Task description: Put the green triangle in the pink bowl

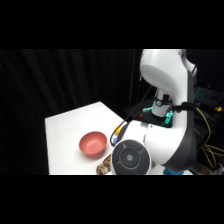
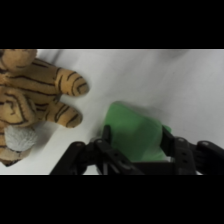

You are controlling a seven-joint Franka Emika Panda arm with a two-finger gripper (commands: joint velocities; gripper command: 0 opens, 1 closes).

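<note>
The green triangle [image 2: 134,135] sits clamped between the gripper [image 2: 135,145] fingers, just beside a striped tiger toy [image 2: 35,100] on the white table [image 2: 165,80]; grasp step apparently done, next comes lift and carry to the pink bowl [image 1: 93,144].

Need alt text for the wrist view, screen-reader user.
The gripper sits low over a white table, its two black fingers on either side of the green triangle. A striped orange-and-black plush tiger lies on the table beside it, paws pointing toward the block.
</note>
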